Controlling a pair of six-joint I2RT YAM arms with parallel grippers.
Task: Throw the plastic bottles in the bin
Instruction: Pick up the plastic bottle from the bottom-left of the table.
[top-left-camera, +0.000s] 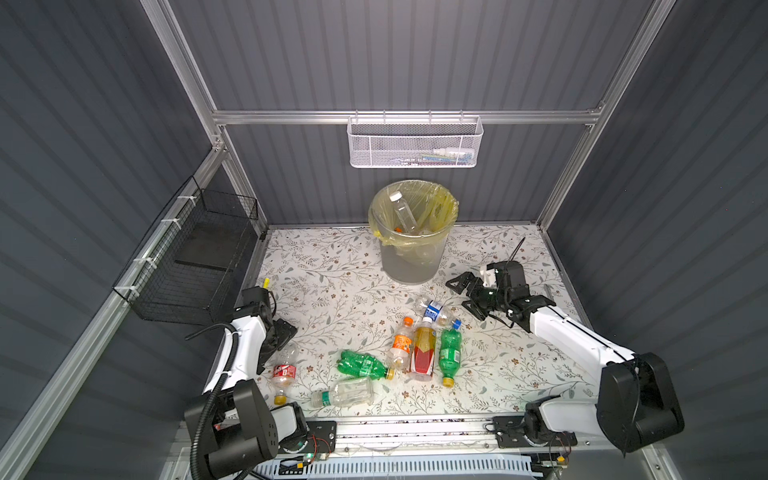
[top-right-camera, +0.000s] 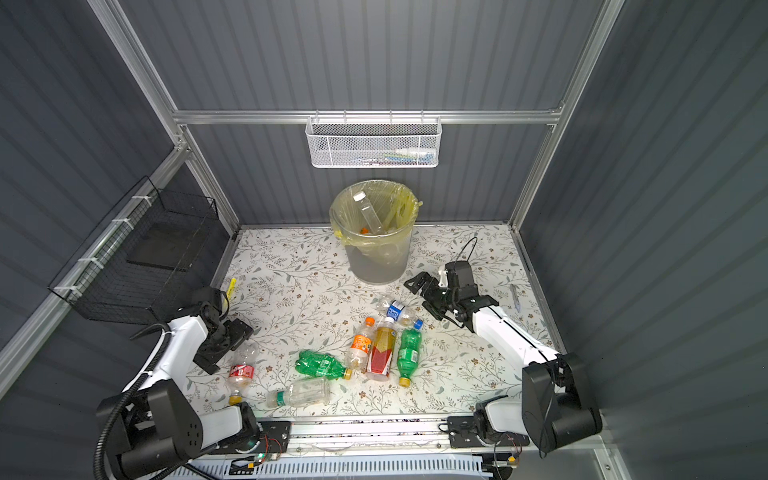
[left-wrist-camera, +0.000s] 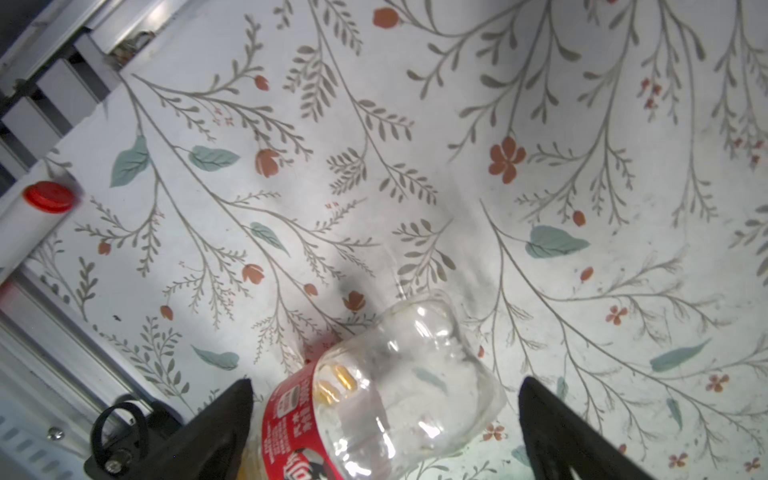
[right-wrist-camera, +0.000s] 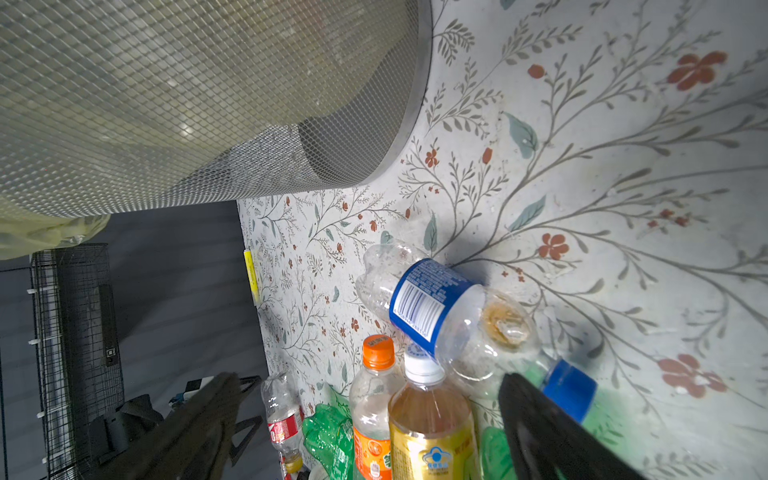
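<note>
In both top views the bin stood at the back of the desk with a clear bottle inside, and seven plastic bottles lay on the desk. Left wrist: the left tool was wide open, jaws either side of the red-label bottle. Right wrist: the right tool was wide open and empty, with the blue-label bottle just ahead, near the bin.

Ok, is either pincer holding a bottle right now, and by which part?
Nothing is held: the left pincer is open over the red-label bottle; the right pincer open near the blue-label bottle.
</note>
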